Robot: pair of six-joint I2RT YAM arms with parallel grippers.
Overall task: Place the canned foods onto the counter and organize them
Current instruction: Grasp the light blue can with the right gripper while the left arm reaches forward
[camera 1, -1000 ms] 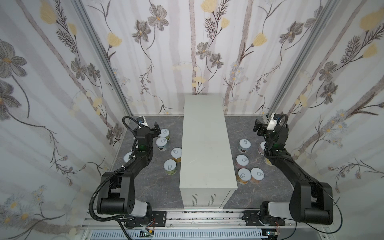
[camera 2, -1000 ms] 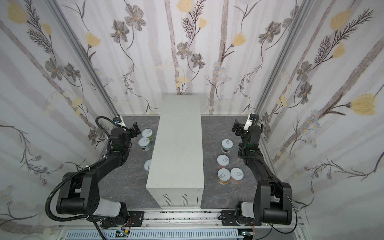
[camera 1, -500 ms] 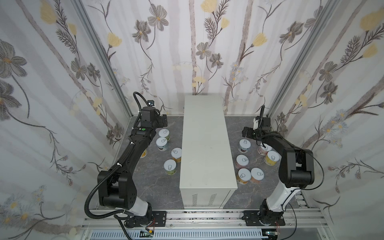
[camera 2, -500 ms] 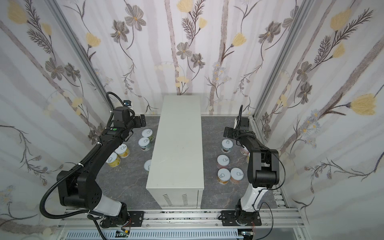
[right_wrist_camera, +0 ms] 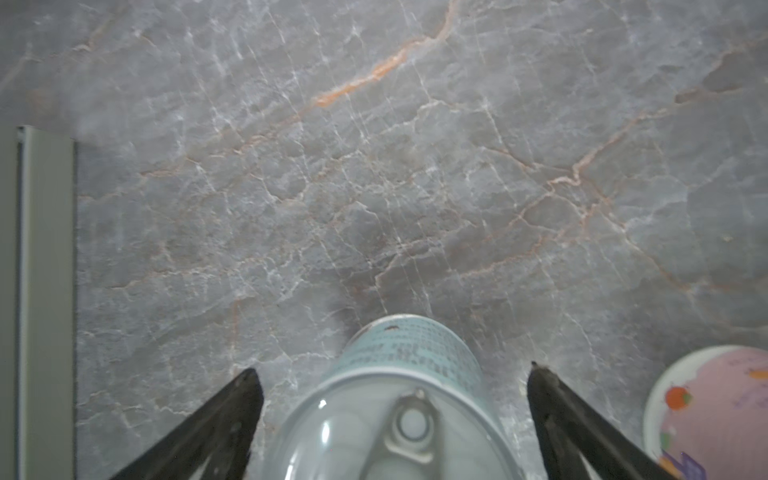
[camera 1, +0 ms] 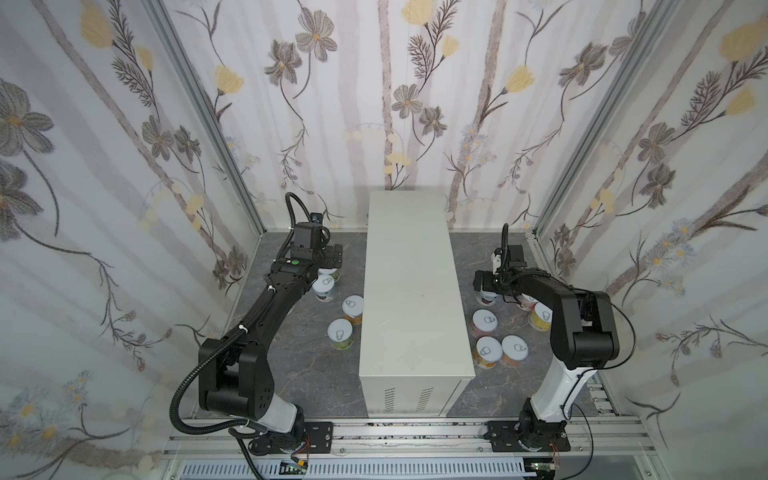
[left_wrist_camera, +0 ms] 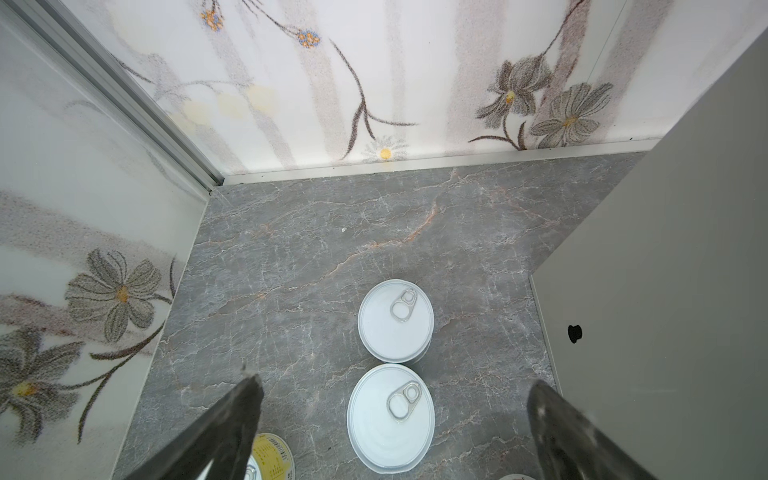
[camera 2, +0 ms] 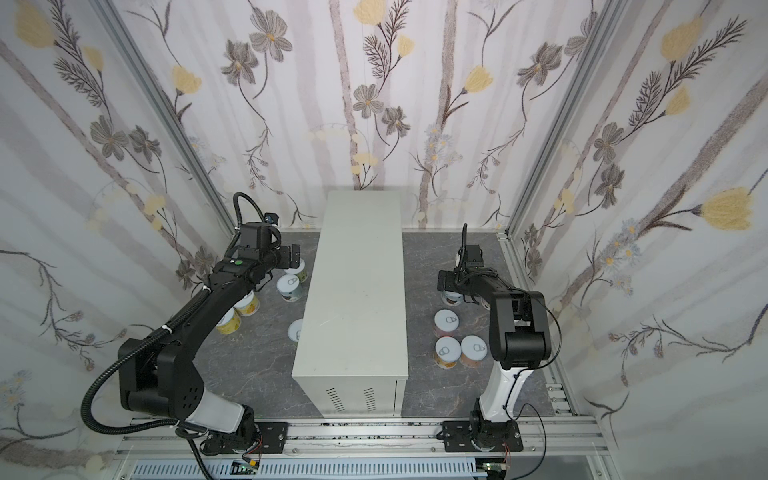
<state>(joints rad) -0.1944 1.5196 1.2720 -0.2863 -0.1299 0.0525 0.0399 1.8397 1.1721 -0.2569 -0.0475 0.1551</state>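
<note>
Canned foods (camera 1: 340,332), short pastel tins with white pull-tab lids, all stand on the dark marbled floor (camera 1: 316,374) left and right of the pale grey metal counter (camera 1: 409,270); none is placed yet. Left gripper (left_wrist_camera: 395,386) and right gripper (right_wrist_camera: 395,374) hang over tins, jaws apart, gripping nothing.

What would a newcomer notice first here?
The long pale counter fills the middle with nothing on its top, while the cans stand on the marbled floor on both sides of it. The right gripper hangs open astride a pale green can, gaps either side.
</note>
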